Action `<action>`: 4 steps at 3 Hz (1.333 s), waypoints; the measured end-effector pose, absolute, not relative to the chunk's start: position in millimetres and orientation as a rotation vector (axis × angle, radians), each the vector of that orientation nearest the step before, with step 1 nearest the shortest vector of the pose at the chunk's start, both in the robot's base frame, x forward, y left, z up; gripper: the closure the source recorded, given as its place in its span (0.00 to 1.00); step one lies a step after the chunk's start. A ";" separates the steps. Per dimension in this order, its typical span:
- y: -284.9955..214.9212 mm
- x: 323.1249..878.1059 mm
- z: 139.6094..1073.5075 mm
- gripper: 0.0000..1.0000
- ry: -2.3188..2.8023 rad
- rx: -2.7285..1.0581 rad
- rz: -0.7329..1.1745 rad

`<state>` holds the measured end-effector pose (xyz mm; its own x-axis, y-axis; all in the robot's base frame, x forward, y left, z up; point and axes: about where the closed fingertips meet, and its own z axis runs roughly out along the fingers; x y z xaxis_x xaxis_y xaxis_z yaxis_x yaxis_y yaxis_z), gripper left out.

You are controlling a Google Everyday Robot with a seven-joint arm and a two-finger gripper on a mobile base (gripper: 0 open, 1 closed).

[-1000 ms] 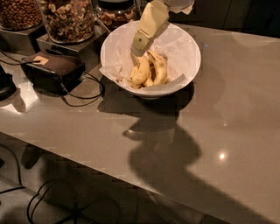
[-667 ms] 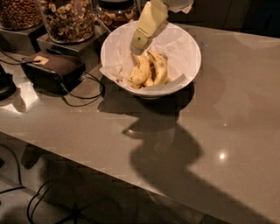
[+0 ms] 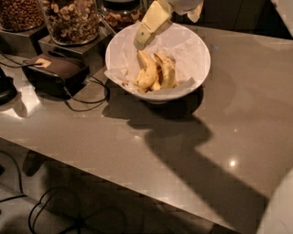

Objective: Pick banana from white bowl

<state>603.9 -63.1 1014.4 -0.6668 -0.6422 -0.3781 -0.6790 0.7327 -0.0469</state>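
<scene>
banana (image 3: 147,74) in white bowl (image 3: 206,64), on crumpled paper (image 3: 183,45), touching second banana (image 3: 167,71) on its right | tabletop (image 3: 68,132) carries bowl | nut jars (image 3: 73,20) left of bowl | end effector (image 3: 139,41) inside bowl's upper-left, just above banana's tip; open

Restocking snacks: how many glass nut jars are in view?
3: left jar, middle jar, right jar behind the white bowl; gripper hangs over its back-left side. More may sit offscreen.

End effector (image 3: 140,41) hangs over banana (image 3: 147,74) in bowl (image 3: 207,61), jars (image 3: 73,20) left.
</scene>
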 end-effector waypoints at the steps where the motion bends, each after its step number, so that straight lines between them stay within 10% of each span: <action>1: -67.1 618.7 1003.1 0.03 2.607 -0.961 0.169; 4: -78.7 636.5 978.5 0.23 2.669 -0.896 0.194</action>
<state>636.5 -78.7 978.5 -0.7528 -0.5637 -0.3398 -0.6070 0.7942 0.0272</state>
